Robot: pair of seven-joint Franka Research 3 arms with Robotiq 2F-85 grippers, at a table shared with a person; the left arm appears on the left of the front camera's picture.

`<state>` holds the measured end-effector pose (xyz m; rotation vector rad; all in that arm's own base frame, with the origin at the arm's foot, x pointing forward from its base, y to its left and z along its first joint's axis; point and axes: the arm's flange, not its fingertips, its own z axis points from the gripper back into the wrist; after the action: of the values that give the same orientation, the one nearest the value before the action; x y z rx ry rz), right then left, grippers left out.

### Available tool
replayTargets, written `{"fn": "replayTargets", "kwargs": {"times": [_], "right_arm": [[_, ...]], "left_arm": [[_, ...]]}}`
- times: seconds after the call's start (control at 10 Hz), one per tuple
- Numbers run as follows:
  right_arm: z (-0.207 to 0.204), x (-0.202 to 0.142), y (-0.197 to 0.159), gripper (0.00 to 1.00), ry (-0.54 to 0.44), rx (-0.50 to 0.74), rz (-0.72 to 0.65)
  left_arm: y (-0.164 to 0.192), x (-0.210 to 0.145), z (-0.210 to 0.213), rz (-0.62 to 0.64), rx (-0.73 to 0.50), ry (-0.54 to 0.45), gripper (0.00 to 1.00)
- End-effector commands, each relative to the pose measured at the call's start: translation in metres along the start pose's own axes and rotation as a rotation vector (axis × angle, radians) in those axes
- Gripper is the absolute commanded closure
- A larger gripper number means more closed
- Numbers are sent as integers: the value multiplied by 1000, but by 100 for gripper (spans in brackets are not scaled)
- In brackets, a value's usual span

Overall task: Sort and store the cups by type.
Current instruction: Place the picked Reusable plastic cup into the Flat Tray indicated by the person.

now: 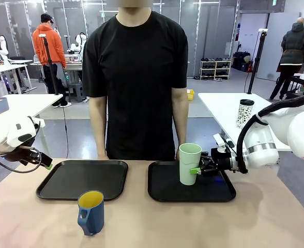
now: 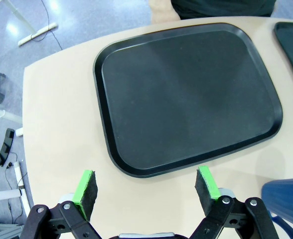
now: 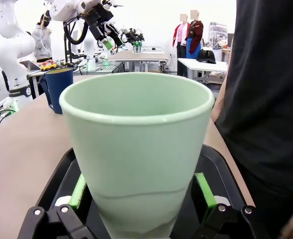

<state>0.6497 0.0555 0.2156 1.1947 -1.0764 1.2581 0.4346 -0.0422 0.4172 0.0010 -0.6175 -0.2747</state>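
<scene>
1. By the near edge of the worktop (image 1: 276, 222), left of centre, the dark blue handled mug with a yellow inside (image 1: 91, 212) stands upright on the bare surface. Its handle is turned toward the near left corner.
2. The left pincer (image 2: 146, 181) hovers over the left edge, released, jaws spread wide and touching nothing. The mug lies from it toward the near edge and the middle, long axis vertical. This arm is the nearer one to the mug, so I judge the next pick falls to it.
3. Just behind the mug lies the left tray (image 1: 83, 179), black, flat, round-cornered and bare.
4. On the matching right tray (image 1: 214, 194), the tall pale mint-green handleless tumbler (image 1: 189, 163) stands upright.
5. The right pincer (image 3: 141, 191) reaches in level from the right edge, its green pads (image 3: 205, 190) close beside the tumbler's lower wall on either side. It is not clenched on the tumbler but only straddles it.
6. A person (image 1: 136, 77) stands at the far edge.
</scene>
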Motion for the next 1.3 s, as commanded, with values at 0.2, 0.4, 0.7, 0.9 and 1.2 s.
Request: {"fn": "replayTargets", "kwargs": {"times": [0.2, 0.4, 0.7, 0.9, 1.2], "right_arm": [[19, 0, 11, 0, 11, -28, -46], [34, -2, 22, 0, 29, -45, -62], [58, -3, 36, 0, 65, -102, -73], [64, 1, 41, 0, 94, -125, -67], [71, -4, 34, 0, 69, -123, -64]], "left_arm": [[1, 0, 0, 1, 0, -1, 0], [1, 0, 0, 1, 0, -1, 0], [1, 0, 0, 1, 0, -1, 0], [1, 0, 0, 1, 0, -1, 0], [1, 0, 0, 1, 0, -1, 0]]}}
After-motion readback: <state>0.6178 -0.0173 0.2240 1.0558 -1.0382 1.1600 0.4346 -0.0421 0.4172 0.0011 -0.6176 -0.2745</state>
